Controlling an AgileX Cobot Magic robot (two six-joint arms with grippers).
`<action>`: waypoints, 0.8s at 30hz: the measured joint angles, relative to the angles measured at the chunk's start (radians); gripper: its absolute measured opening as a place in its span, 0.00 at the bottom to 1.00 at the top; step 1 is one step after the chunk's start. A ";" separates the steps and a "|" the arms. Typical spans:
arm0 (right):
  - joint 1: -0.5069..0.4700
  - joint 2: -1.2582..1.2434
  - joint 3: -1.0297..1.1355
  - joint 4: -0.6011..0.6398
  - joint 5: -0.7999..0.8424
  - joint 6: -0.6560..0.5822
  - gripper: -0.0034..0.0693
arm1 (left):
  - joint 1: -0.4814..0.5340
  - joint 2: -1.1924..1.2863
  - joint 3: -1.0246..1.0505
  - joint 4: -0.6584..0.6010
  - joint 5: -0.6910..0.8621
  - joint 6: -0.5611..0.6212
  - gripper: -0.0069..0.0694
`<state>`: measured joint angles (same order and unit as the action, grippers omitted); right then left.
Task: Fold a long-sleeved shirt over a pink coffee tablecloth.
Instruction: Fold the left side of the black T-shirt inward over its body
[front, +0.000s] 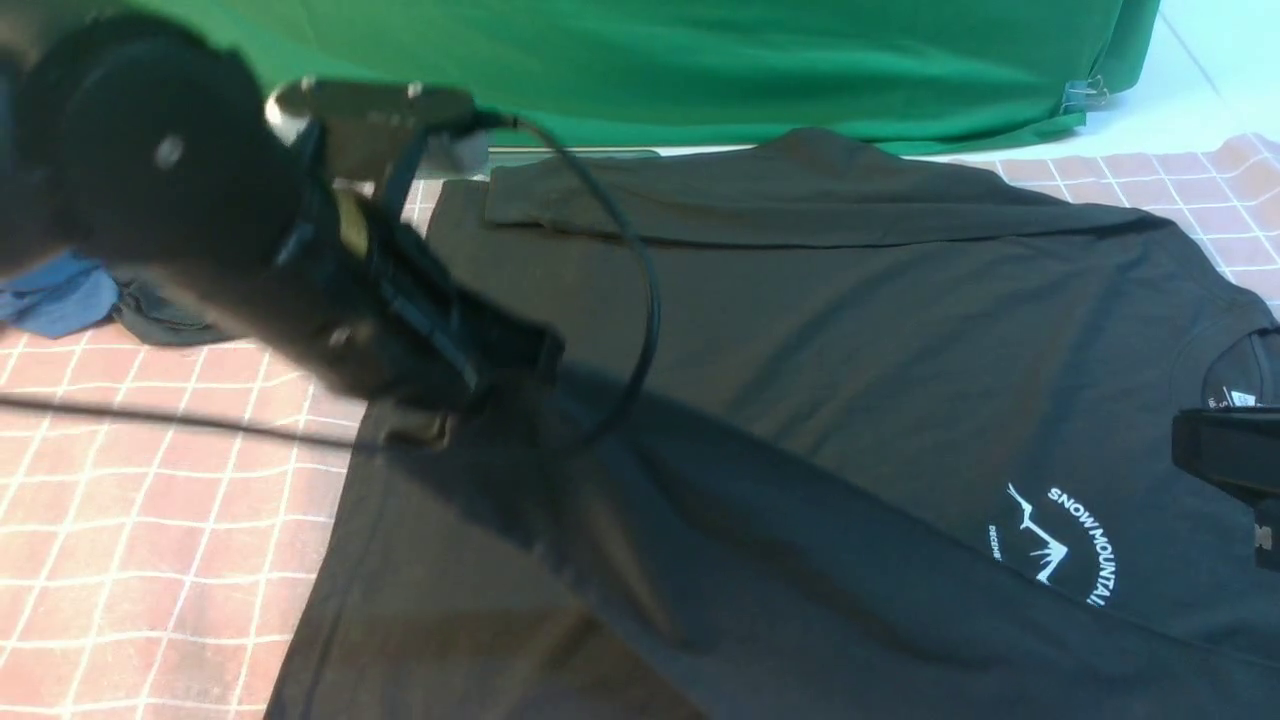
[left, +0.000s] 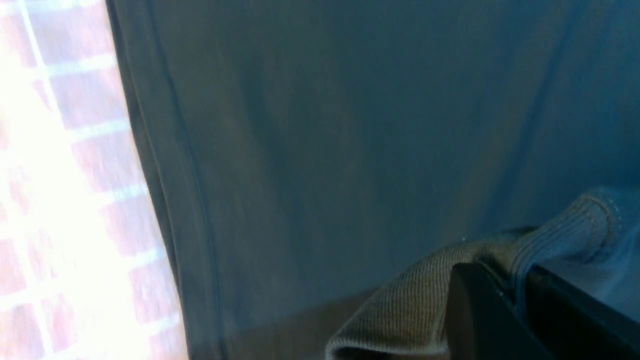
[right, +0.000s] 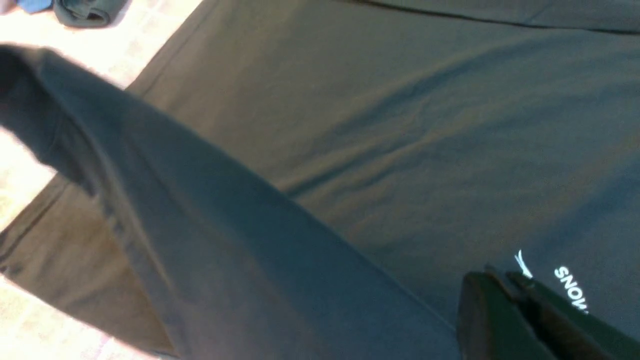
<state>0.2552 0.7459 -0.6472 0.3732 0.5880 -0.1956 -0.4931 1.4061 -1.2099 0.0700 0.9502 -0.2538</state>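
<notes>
Blurred black left gripper (front: 460, 400) looms closest, pinching the ribbed cuff (left: 555, 235) of the long-sleeved shirt (front: 800, 380), which lies print-up on the pink coffee tablecloth (front: 150, 500). Right gripper (right: 505, 295), beside the collar (front: 1215, 350), has jaws pressed together; whether fabric is caught is unclear.

black shirt (front: 850, 350), pink white-gridded tablecloth (front: 150, 520), green cloth (front: 700, 60)

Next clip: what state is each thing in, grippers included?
long-sleeved shirt: spread face up, far sleeve folded across it, near sleeve lifted.
left gripper: shut on the cuff.
right gripper: shut; grip unclear.
pink tablecloth: spread flat under the shirt.
blue garment: crumpled.
small dark garment: crumpled.
green cloth: draped at the back.
</notes>
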 joint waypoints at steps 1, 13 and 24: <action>0.000 0.000 0.000 0.000 -0.001 0.000 0.12 | 0.005 0.015 -0.007 0.000 -0.012 0.003 0.15; 0.000 0.000 0.000 0.000 -0.004 0.000 0.14 | 0.056 0.213 -0.136 0.102 -0.186 0.007 0.15; 0.000 0.000 0.000 0.000 -0.004 0.000 0.15 | 0.138 0.408 -0.317 0.071 -0.187 0.045 0.15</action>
<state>0.2552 0.7459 -0.6472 0.3732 0.5843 -0.1956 -0.3554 1.8137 -1.5274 0.1409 0.7628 -0.2087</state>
